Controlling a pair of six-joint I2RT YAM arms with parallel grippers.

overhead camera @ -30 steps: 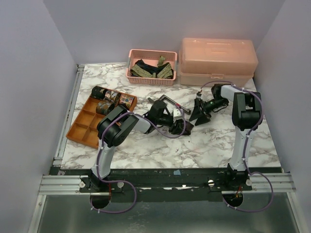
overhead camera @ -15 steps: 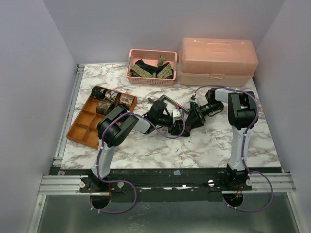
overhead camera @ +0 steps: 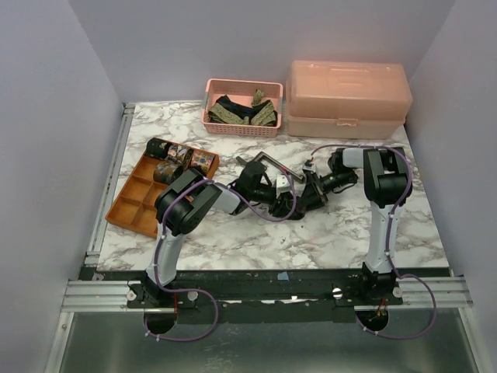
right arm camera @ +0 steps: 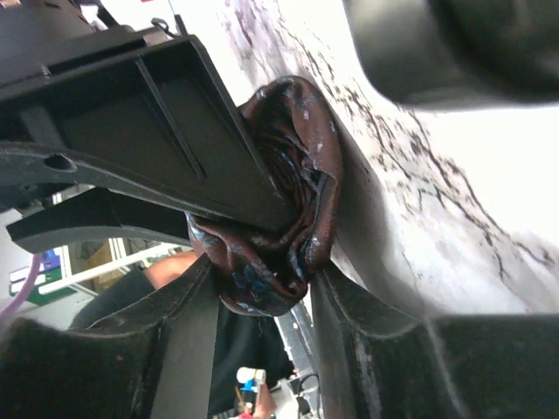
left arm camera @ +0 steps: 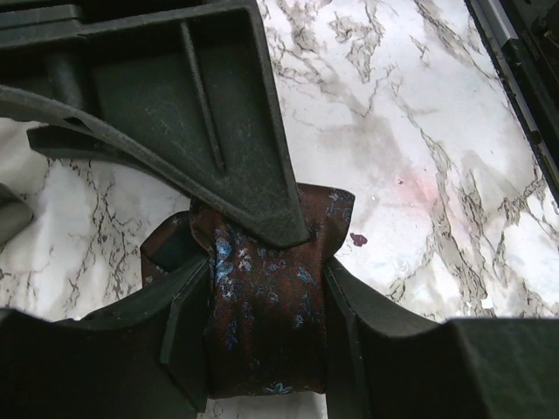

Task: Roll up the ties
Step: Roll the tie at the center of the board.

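A dark brown tie with small blue flowers, rolled into a coil (left arm camera: 262, 314), is held just above the marble table (overhead camera: 342, 233) near its middle. My left gripper (left arm camera: 262, 288) is shut on the coil's sides. My right gripper (right arm camera: 262, 275) is shut on the same coil (right arm camera: 297, 157) from the other direction. One right finger (left arm camera: 227, 113) lies over the coil's top in the left wrist view. In the top view the two grippers (overhead camera: 289, 203) (overhead camera: 305, 194) meet tip to tip and hide the coil.
An orange compartment tray (overhead camera: 133, 203) at the left holds several rolled ties (overhead camera: 180, 159). A pink basket (overhead camera: 242, 128) at the back holds loose ties. A pink lidded box (overhead camera: 348, 97) stands at the back right. A grey metal crank bar (overhead camera: 268, 162) lies behind the grippers.
My right gripper has moved left from open table to the coil in my left gripper and has closed on it. The left arm has stayed in place.
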